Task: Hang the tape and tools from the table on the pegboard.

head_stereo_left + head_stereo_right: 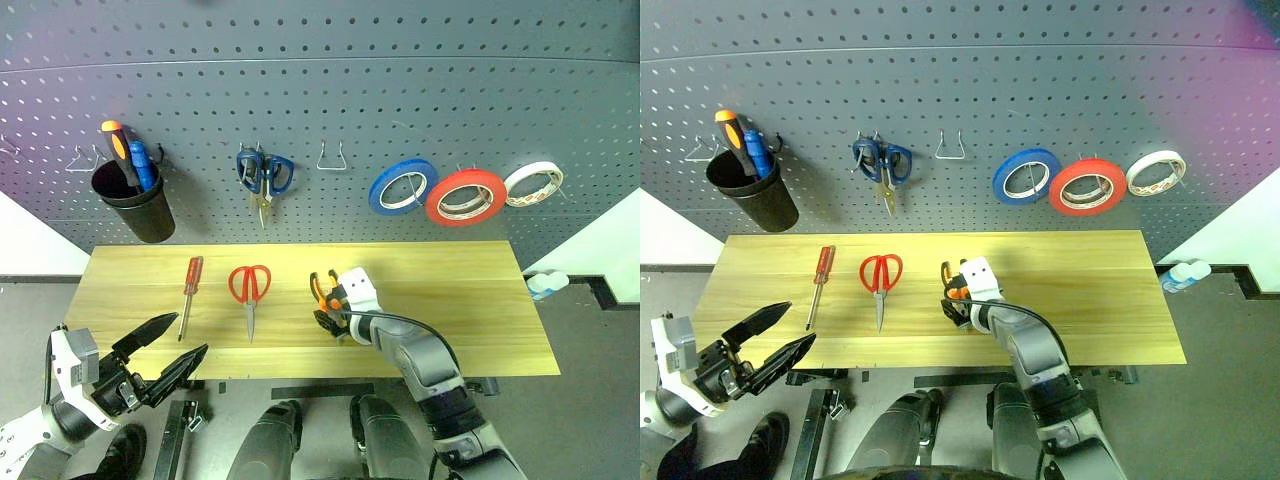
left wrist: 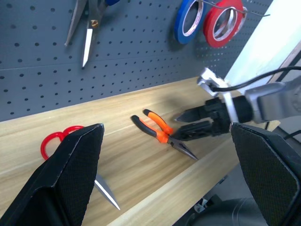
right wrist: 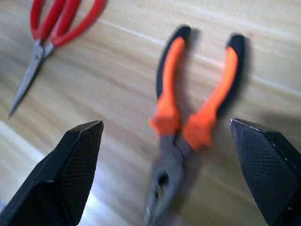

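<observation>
surface (image 1: 470,300): light yellowish wood planks | pegboard (image 1: 400,90): dark grey, rows of small holes | pliers (image 3: 188,122): orange-and-black handles | scissors (image 1: 249,286): red handles, steel blades | screwdriver (image 1: 189,281): red handle | tape (image 1: 465,197): solid red | hung scissors (image 1: 264,175): blue handles | cup (image 1: 133,205): black

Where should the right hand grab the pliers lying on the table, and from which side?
Probably at the pliers pivot, where the orange handles meet, coming down from above. They lie flat on the table, handles splayed toward the pegboard, nose toward the near edge. The open right hand already straddles that narrow neck.
</observation>
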Available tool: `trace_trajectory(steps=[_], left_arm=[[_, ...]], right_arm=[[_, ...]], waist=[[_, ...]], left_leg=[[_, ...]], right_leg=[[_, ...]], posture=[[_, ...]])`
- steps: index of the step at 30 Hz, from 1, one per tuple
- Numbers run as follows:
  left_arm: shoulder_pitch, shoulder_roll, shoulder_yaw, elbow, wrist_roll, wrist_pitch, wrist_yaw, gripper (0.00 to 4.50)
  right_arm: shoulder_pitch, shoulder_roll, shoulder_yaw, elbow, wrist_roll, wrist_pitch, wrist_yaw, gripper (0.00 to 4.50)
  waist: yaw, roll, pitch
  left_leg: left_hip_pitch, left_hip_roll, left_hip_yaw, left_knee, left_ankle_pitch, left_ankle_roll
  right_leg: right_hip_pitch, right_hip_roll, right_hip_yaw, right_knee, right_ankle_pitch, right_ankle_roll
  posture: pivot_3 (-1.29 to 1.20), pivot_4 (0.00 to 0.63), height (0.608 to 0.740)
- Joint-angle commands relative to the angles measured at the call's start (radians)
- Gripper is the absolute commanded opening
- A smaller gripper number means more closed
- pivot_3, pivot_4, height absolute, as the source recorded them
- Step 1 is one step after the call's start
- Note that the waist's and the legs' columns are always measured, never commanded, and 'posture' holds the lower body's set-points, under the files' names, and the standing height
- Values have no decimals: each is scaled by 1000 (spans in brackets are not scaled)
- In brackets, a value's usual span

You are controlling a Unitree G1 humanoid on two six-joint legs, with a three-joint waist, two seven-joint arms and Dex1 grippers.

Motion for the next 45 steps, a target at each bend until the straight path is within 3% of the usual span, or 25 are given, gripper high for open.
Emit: trace_trajectory(steps=[1, 18, 29, 41, 45], left_arm=[[6, -3, 14, -39, -10, -11, 4, 4500], [16, -11, 30, 41, 2, -63, -74, 4500], [8, -6, 45, 112, 9, -98, -129, 4500], [25, -29, 31, 130, 33, -148, -151, 4500], [14, -21, 24, 107, 32, -132, -127, 4500]], right_arm=[[-20, 26, 5, 53, -21, -30, -37, 4485], [-63, 76, 12, 117, -64, -52, -112, 4485], [-106, 124, -51, 205, -74, -52, -212, 4485], [-108, 130, -34, 221, -97, -31, -218, 4485], [-110, 128, -34, 222, -104, -30, -223, 3603]], waist=[[1, 0, 0], [0, 1, 3], [-1, 1, 7], [-2, 1, 8], [-1, 1, 8]], left_leg=[[0, 0, 0, 0, 0, 0], [-3, 0, 0, -1, 0, 0], [-4, 0, -1, -1, 0, 0], [-8, 0, -1, -1, 0, 0], [-8, 0, -1, -1, 0, 0]], right_leg=[[0, 0, 0, 0, 0, 0], [-3, 0, -1, 0, 0, 0], [-5, 0, -1, 0, 0, 0], [-8, 0, -1, 0, 0, 0], [-8, 0, -1, 0, 0, 0]], posture=[[75, 279, 740], [84, 280, 740], [92, 280, 740], [93, 283, 740], [91, 284, 740]])
